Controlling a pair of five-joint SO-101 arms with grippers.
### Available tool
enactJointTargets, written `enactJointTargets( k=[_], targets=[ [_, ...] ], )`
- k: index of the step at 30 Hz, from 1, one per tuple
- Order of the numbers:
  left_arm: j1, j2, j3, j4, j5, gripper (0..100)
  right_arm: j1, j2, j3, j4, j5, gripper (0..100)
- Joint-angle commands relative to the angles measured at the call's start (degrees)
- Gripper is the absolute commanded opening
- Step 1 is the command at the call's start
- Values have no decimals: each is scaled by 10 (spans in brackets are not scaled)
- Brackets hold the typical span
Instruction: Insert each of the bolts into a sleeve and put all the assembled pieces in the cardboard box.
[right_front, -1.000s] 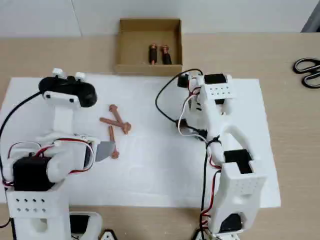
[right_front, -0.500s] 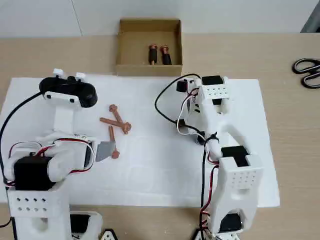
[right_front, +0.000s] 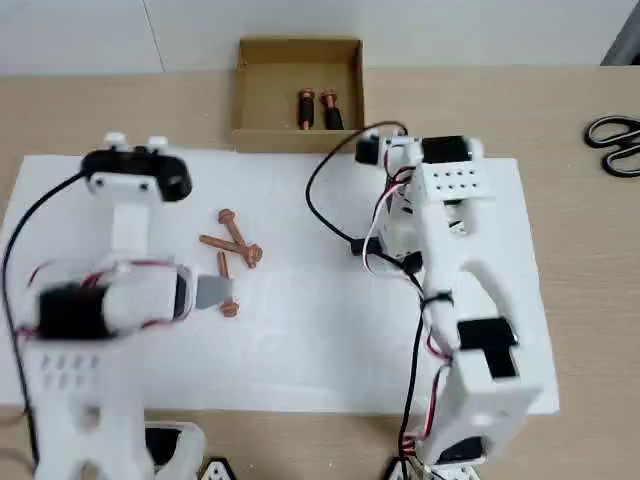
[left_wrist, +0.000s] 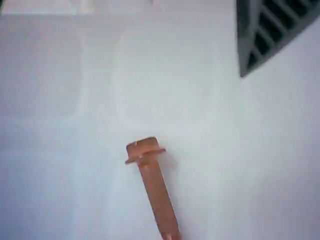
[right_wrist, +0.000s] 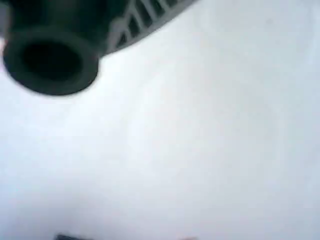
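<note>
On my high feed the cardboard box (right_front: 262, 100) sits on the wooden table (right_front: 100, 110) just past the far edge of the white mat (right_front: 300, 350), with 2 assembled pieces (right_front: 306, 108) lying side by side inside it. I count 3 loose bolts (right_front: 232, 232) in a small crossed cluster on the mat's left half, though the overlap leaves that count unsure. The left gripper (right_front: 212, 293) sits just beside the nearest bolt (right_front: 225, 278), which lies flat on the mat. I cannot tell whether this gripper is spread or pressed together. My right wrist feed shows a black sleeve (right_wrist: 50, 60) close against the right gripper (right_wrist: 142, 17), its bore facing the camera, above the mat. Whether it is pinched I cannot tell. Scissors (right_front: 615, 145) lie at the table's right edge.
</note>
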Motion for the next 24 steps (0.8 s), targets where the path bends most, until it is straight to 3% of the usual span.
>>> enactJointTargets(
  k=[1,7,10,20,24],
  targets=[
    [-2,92,-60,-13,-57,310,1,-97,-11,15,11,4],
    [-4,215,-78,-90,-377,310,1,-123,-10,15,11,4],
    [-5,259,-78,-125,-494,309,1,-123,-10,15,11,4],
    [-5,357,-80,-237,-532,309,0,-124,3,20,11,4],
    [-4,374,-80,-281,-630,309,1,-124,11,20,11,4]
  ],
)
